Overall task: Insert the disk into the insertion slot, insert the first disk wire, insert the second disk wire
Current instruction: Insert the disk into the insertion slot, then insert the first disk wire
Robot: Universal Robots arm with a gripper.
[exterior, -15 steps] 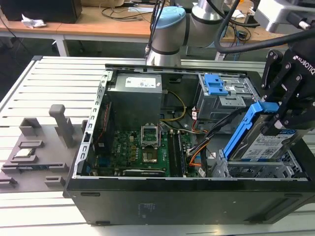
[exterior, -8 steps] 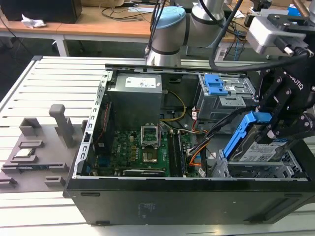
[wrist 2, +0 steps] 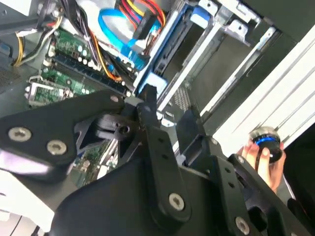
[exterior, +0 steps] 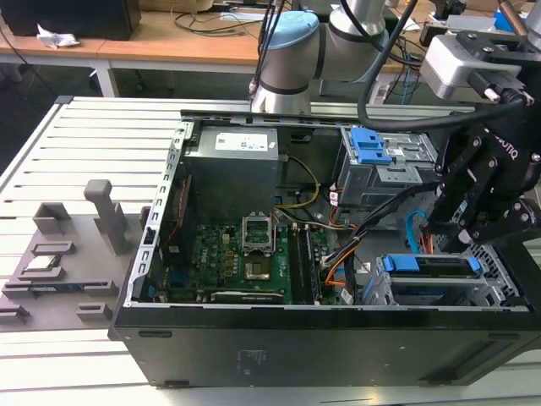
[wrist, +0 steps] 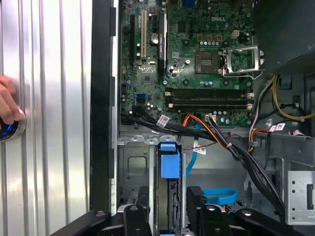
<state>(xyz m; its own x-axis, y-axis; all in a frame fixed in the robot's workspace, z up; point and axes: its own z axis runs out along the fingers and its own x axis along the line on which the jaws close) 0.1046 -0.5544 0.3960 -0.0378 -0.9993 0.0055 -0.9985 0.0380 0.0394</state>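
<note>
The disk point(exterior: 431, 264), silver in a blue carrier frame, stands on edge inside the insertion slot point(exterior: 499, 275), a grey perforated cage at the case's corner on the exterior view's right. Its blue end point(wrist: 170, 160) faces the motherboard. My gripper point(exterior: 450, 239) hovers just above it, open, its black fingers point(wrist: 138, 216) straddling the disk's width with nothing between them. In the second wrist view one fingertip point(wrist 2: 147, 98) sits close to the blue frame point(wrist 2: 147, 81). A blue flat wire point(wrist: 216, 196) and a coloured wire bundle point(wrist 2: 142, 14) hang loose beside the cage point(wrist 2: 221, 44).
A second grey bay with a blue latch point(exterior: 372, 148) sits behind the cage. Black cables point(wrist: 236, 152) cross from motherboard point(exterior: 245, 254) to bays. A hand point(wrist: 5, 110) rests on a blue-lit button point(wrist 2: 266, 140) on the ribbed table. Grey fixtures point(exterior: 59, 254) stand at the exterior view's left.
</note>
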